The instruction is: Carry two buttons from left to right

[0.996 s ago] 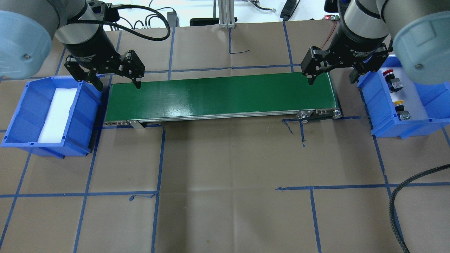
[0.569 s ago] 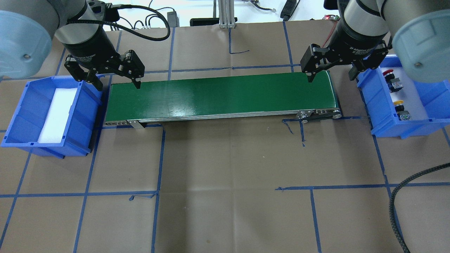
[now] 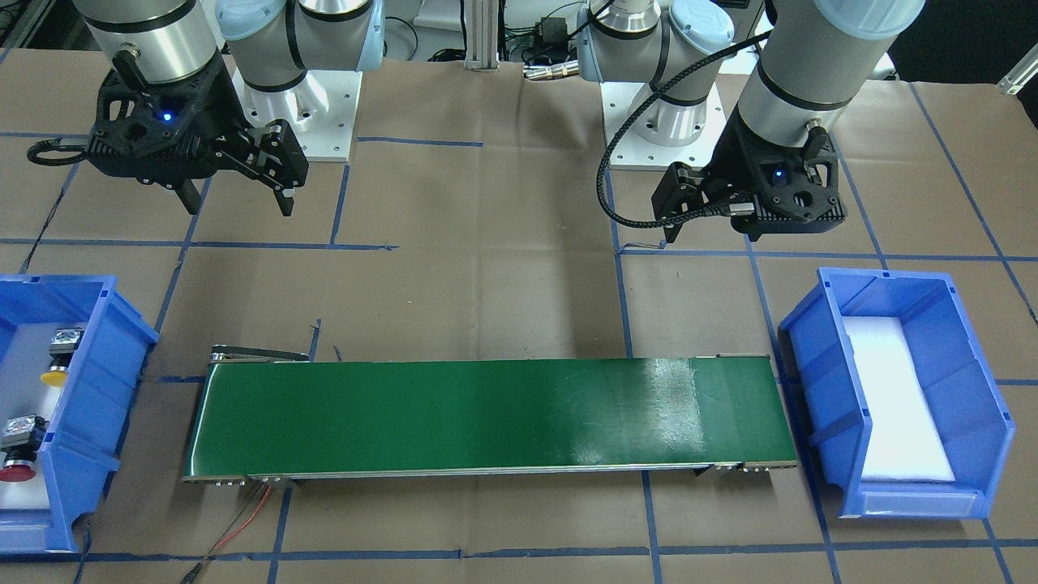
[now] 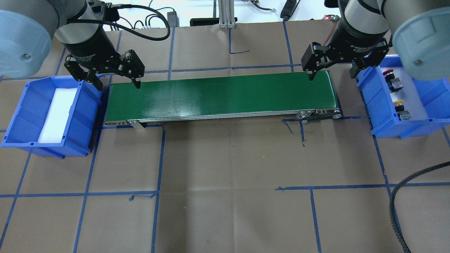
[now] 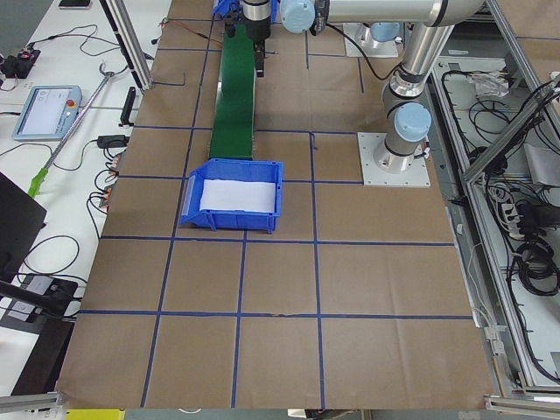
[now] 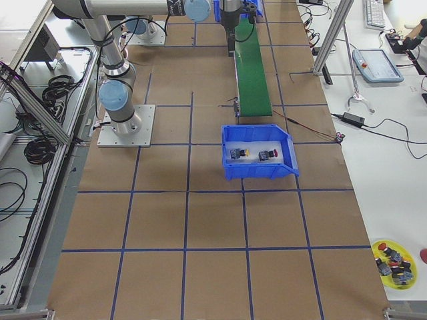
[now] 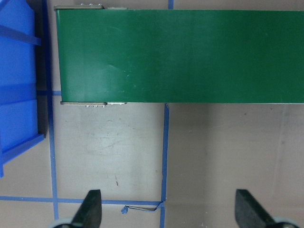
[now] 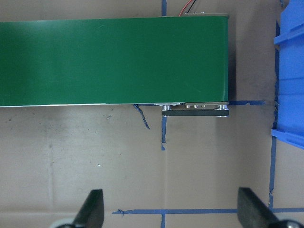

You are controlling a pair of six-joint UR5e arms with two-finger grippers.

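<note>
Left tool (image 4: 118, 85) hangs with its fingers wide apart and empty over the left end of the conveyor belt (image 4: 218, 96), just where it was a second ago. The left bin (image 4: 15, 116) off that end holds only a white foam pad (image 4: 58, 112). Over the belt's right end, the right tool (image 4: 332, 76), also spread apart with nothing between its fingers, has crept slightly up-frame in the overhead view. I read that as a small lift or pull-back from the right bin (image 4: 383, 126) just off that end. Inside that bin lie the red button (image 4: 392, 79) and the yellow button (image 4: 401, 109), near each other but not touching. The transfer looks finished, and neither arm has anything left to carry.
</note>
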